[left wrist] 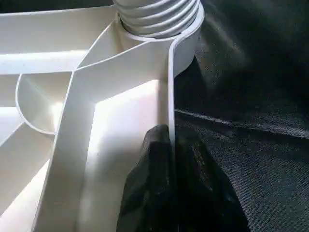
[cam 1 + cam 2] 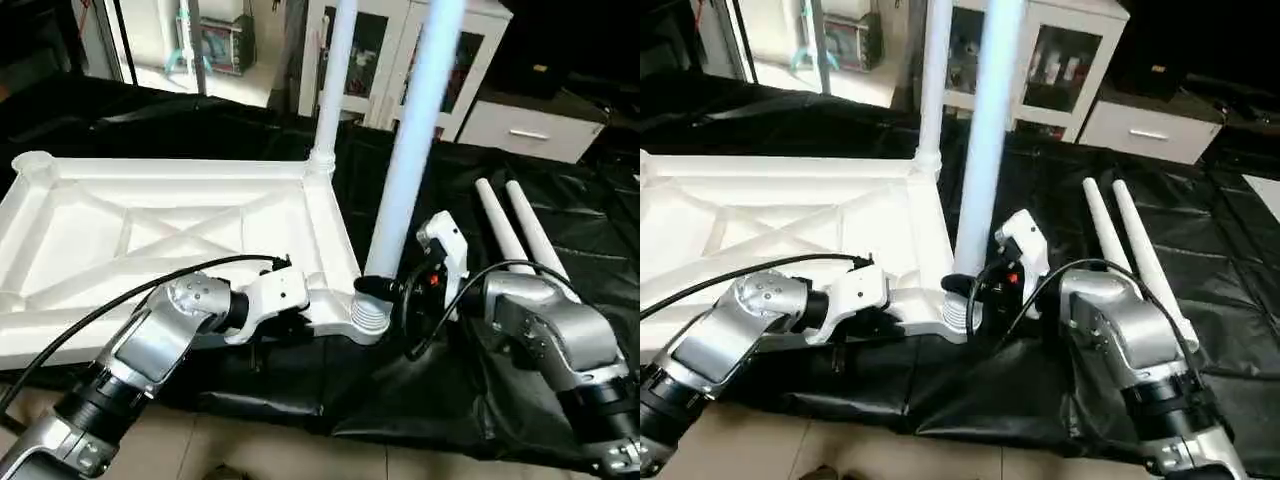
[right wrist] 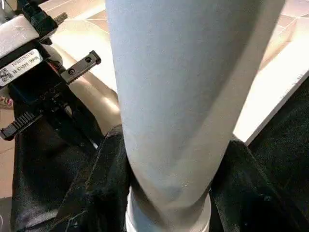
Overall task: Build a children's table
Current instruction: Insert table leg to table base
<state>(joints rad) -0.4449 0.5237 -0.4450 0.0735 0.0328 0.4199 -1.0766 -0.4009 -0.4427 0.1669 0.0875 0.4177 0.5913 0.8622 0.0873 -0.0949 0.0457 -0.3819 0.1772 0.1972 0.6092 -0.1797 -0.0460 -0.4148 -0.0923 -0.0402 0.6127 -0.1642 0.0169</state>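
Observation:
The white table top [image 2: 120, 230] lies upside down on a black sheet, its X-ribbed underside up. One white leg [image 2: 335, 80] stands upright in the far right corner socket. A second leg [image 2: 412, 150] stands in the near right corner socket [image 2: 370, 318], and my right gripper [image 2: 385, 290] is shut around its lower end; the right wrist view shows black fingers [image 3: 104, 179] on both sides of the tube. My left gripper [image 2: 300, 310] is shut on the top's near rim [image 1: 170, 96], just beside that socket. Two more legs [image 2: 512, 235] lie side by side on the sheet to the right.
The black sheet [image 2: 450, 390] covers a table under the work, with bare tiles [image 2: 260, 450] below its near edge. A white glass-door cabinet [image 2: 375, 50] and a white drawer unit [image 2: 530, 125] stand at the back. The left gripper's body [image 3: 29, 63] is close beside the held leg.

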